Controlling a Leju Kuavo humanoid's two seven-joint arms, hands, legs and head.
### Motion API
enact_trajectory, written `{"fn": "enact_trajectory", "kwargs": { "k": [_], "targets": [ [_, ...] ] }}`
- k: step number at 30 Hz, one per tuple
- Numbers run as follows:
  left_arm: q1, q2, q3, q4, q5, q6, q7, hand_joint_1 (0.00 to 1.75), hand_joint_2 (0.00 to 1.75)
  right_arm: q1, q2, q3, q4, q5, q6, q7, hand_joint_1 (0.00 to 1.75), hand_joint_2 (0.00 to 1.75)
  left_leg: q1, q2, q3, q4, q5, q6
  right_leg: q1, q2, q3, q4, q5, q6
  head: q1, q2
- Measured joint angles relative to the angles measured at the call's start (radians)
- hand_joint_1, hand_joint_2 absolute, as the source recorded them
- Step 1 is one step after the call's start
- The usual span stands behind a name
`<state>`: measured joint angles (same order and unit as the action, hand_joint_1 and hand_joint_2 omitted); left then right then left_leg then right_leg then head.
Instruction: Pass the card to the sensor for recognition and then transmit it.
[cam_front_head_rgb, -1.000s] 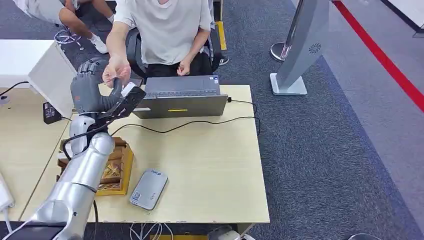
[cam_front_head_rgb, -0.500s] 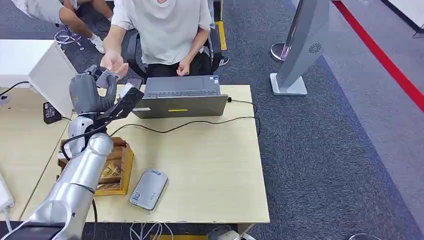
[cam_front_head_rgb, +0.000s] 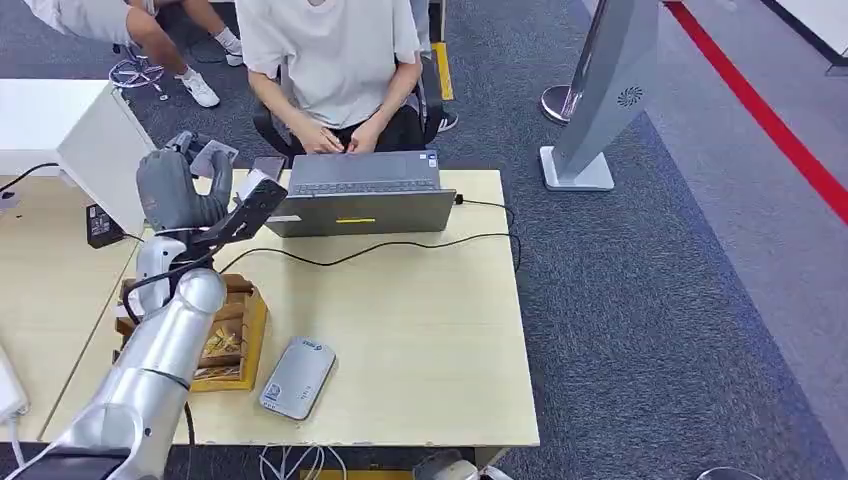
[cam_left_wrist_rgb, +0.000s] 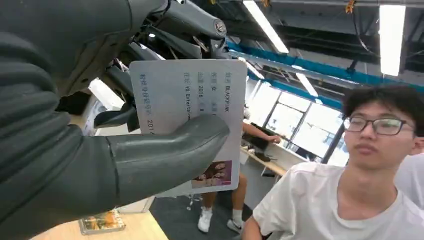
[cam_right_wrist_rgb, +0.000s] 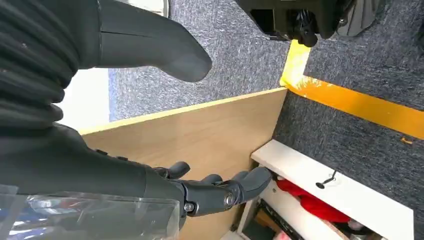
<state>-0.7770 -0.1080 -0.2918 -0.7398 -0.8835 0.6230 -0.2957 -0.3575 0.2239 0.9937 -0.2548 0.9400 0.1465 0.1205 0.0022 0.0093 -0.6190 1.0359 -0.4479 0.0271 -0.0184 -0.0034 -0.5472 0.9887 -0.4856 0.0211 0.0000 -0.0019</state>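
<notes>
Up close, the left hand (cam_left_wrist_rgb: 75, 130) pinches a white card (cam_left_wrist_rgb: 192, 112) reading "BLACKPINK" and "2016"; the right hand (cam_right_wrist_rgb: 150, 125) hangs loosely spread.

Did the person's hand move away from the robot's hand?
Yes. The person's hand earlier reached toward the left hand and its card; now it has pulled back to the laptop.

— How does the left arm (cam_front_head_rgb: 165, 350) look?
— It is a smooth silver tube with a black cable (cam_front_head_rgb: 150, 285) running along it near the wrist.
— And the left hand (cam_front_head_rgb: 180, 195)?
— Dark grey. Close up it has a ribbed cover, a thick matte thumb (cam_left_wrist_rgb: 165, 152) and darker fingers (cam_left_wrist_rgb: 187, 20) with round metal pins.
— Is the right hand (cam_right_wrist_rgb: 125, 115) the same?
— Yes, ribbed grey cover, thick thumb, dark fingers (cam_right_wrist_rgb: 220, 192) with small screws.
</notes>
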Motion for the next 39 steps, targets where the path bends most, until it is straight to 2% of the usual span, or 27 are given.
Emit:
{"fn": "enact_trajectory", "kwargs": {
  "k": [4, 10, 13, 16, 19, 21, 24, 26, 29, 36, 39],
  "targets": [
    [0.08, 0.007, -0.031, -0.144, -0.023, 0.017, -0.004, 1.75, 1.75, 0.0, 0.0, 0.0, 0.0, 0.0, -0.001, 0.002, 0.0, 1.75, 0.0, 0.0, 0.0, 0.0, 0.0, 0.0, 0.0, 0.0, 0.0, 0.0, 0.0, 0.0, 0.0, 0.0],
    [0.241, 0.048, -0.132, -0.473, -0.052, 0.021, -0.006, 1.75, 1.75, 0.0, 0.0, 0.0, 0.0, -0.003, -0.003, 0.007, 0.0, 1.75, 0.0, 0.0, -0.001, 0.0, 0.0, 0.0, 0.0, 0.0, -0.001, 0.0, -0.001, 0.001, 0.0, 0.0],
    [0.3, 0.072, -0.18, -0.602, -0.053, 0.032, -0.021, 1.75, 1.75, 0.0, 0.0, 0.0, 0.0, -0.003, -0.003, 0.007, 0.0, 1.75, 0.0, 0.0, -0.001, -0.001, 0.0, 0.0, 0.0, 0.0, -0.002, 0.0, -0.001, 0.001, 0.0, 0.0],
    [0.348, 0.1, -0.222, -0.697, -0.053, 0.052, -0.035, 1.75, 1.75, 0.0, 0.0, 0.0, 0.0, -0.003, -0.003, 0.007, 0.0, 1.75, 0.0, 0.0, -0.001, -0.001, 0.0, 0.0, 0.0, 0.0, -0.002, 0.0, -0.001, 0.001, 0.0, 0.0],
    [0.381, 0.122, -0.262, -0.756, -0.041, 0.044, -0.035, 1.75, 1.75, 0.0, 0.0, 0.0, 0.0, -0.007, -0.005, 0.007, 0.0, 1.75, 0.0, 0.0, -0.001, -0.001, 0.0, 0.0, 0.0, 0.0, -0.002, 0.0, -0.001, 0.001, 0.0, 0.0],
    [0.394, 0.131, -0.278, -0.776, -0.031, 0.034, -0.037, 1.75, 1.75, 0.0, 0.0, 0.0, 0.0, -0.007, -0.005, 0.008, 0.0, 1.75, 0.0, 0.0, -0.001, -0.001, 0.0, 0.0, 0.0, 0.0, -0.002, 0.0, -0.001, 0.001, 0.0, 0.0],
    [0.404, 0.139, -0.296, -0.783, -0.017, -0.029, -0.03, 1.75, 1.75, 0.0, 0.0, 0.0, 0.0, -0.008, -0.006, 0.011, 0.0, 1.75, 0.0, 0.0, -0.001, -0.001, 0.0, 0.0, 0.0, -0.001, -0.002, 0.0, -0.001, 0.001, 0.0, 0.0],
    [0.411, 0.142, -0.306, -0.776, -0.029, -0.091, -0.008, 1.75, 1.75, 0.0, 0.0, 0.0, 0.0, -0.013, -0.008, 0.014, 0.0, 1.75, 0.0, 0.0, -0.001, -0.001, 0.0, 0.0, 0.0, 0.0, -0.002, 0.0, -0.001, 0.001, 0.0, 0.0],
    [0.421, 0.143, -0.325, -0.714, -0.05, -0.204, 0.038, 1.75, 1.75, 0.0, 0.0, 0.0, 0.0, -0.024, -0.011, 0.025, 0.0, 1.75, 0.0, 0.0, -0.001, 0.0, 0.0, 0.0, 0.0, 0.0, -0.002, 0.0, -0.001, 0.001, 0.0, 0.0],
    [0.447, 0.143, -0.348, -0.626, -0.063, -0.244, 0.06, 1.75, 1.75, 0.001, 0.0, -0.002, 0.0, -0.024, -0.019, 0.03, 0.0, 1.75, 0.0, 0.002, -0.002, 0.0, 0.0, 0.0, 0.0, 0.002, -0.003, 0.0, -0.001, 0.0, 0.0, 0.0],
    [0.45, 0.143, -0.351, -0.6, -0.08, -0.317, 0.104, 1.75, 1.75, 0.001, 0.0, -0.004, 0.0, -0.024, -0.02, 0.033, 0.0, 1.75, 0.0, 0.002, -0.002, -0.001, 0.0, 0.0, 0.0, 0.002, -0.003, 0.0, -0.001, 0.0, 0.0, 0.0]
  ]
}}
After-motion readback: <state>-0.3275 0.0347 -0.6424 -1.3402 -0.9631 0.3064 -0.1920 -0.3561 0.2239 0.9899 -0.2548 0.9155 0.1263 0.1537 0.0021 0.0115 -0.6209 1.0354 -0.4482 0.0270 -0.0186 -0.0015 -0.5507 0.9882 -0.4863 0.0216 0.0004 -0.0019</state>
